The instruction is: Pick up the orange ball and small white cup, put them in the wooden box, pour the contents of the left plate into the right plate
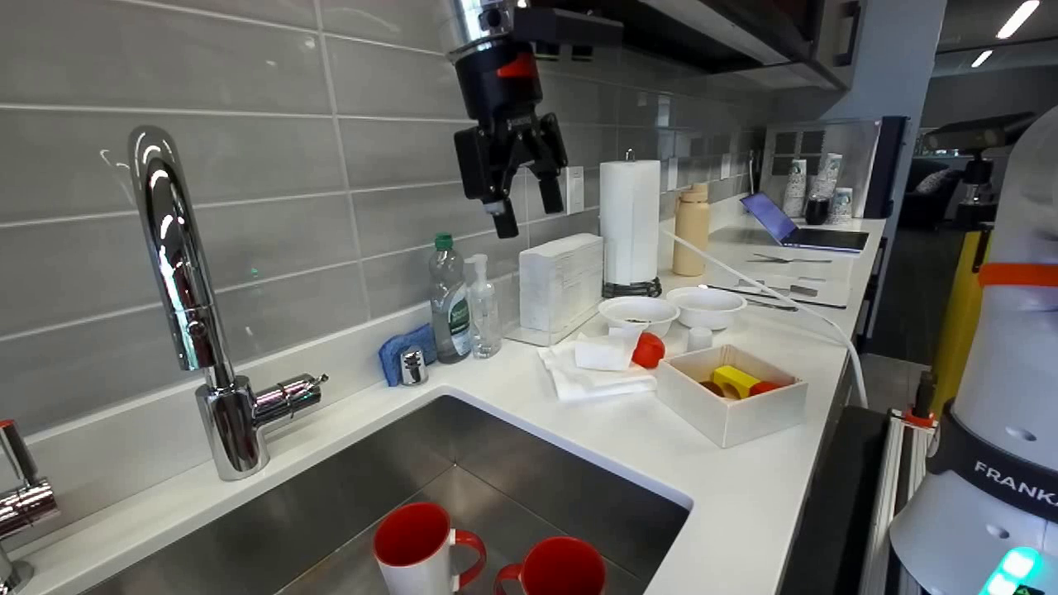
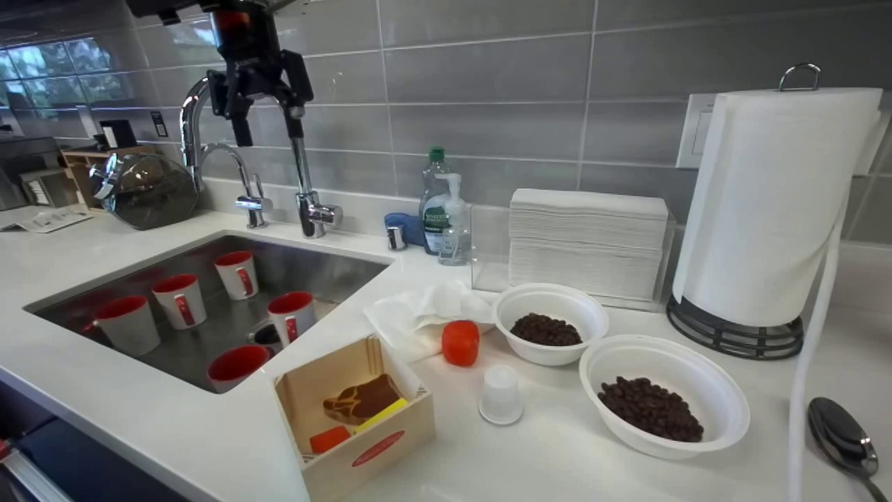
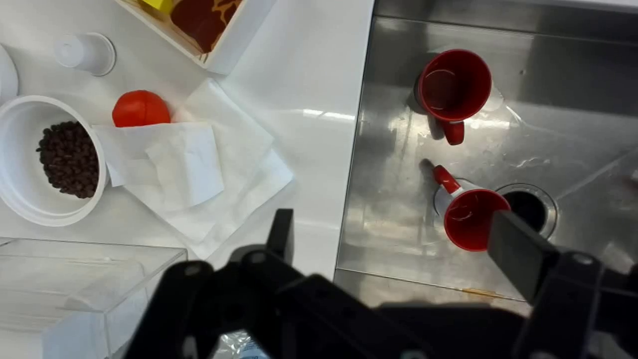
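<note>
The orange ball (image 2: 460,343) rests on the counter against crumpled napkins, also seen in the wrist view as a red-orange ball (image 3: 141,108). Beside it the small white cup (image 2: 500,395) stands upside down. The wooden box (image 1: 702,413) holds a yellow block, a brown patterned piece and a red-orange piece (image 2: 329,439). Two white bowls serve as plates: the left plate (image 2: 547,298) and the right plate (image 2: 672,357) both contain dark beans. High above the sink's edge hangs my gripper (image 1: 529,211), its jaws wide apart with nothing between them; in the wrist view the gripper (image 3: 394,227) spans sink and counter.
Several red-and-white mugs (image 2: 180,300) stand in the steel sink (image 1: 496,487). A tall faucet (image 1: 178,264), soap bottles (image 2: 435,209), a napkin stack (image 2: 589,244) and a paper towel roll (image 1: 630,219) line the wall. A white cable (image 2: 812,376) crosses near the right plate.
</note>
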Controlling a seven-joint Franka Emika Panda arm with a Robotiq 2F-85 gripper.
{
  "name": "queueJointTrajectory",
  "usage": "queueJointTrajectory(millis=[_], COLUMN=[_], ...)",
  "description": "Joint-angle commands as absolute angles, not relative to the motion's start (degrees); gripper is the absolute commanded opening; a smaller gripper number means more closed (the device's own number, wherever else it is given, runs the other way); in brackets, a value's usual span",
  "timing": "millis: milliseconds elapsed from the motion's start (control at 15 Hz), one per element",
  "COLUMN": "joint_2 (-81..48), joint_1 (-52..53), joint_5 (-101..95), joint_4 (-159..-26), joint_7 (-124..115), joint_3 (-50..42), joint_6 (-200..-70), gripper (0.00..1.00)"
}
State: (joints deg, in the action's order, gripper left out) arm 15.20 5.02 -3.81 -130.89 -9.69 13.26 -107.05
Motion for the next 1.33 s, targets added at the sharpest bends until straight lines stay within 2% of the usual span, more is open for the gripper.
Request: queueJointTrajectory(millis=[0,533,933,1267], joint_2=[14.9,15.1,8.2,-0.2], joint_1=[4.9,-2.0,-8.1,-9.8], joint_5=[-6.9,-13.6,-14.3,-11.8], joint_4=[-131.5,-138.9,-140.6,-140.1], joint_7=[-9.6,-0.8,6.8,9.6], joint_3=[11.4,-0.6,-9.0,-11.4], joint_6=[-108.0,-112.9,-121.9,-129.6], gripper=[1.0,1.0,1.0,1.0])
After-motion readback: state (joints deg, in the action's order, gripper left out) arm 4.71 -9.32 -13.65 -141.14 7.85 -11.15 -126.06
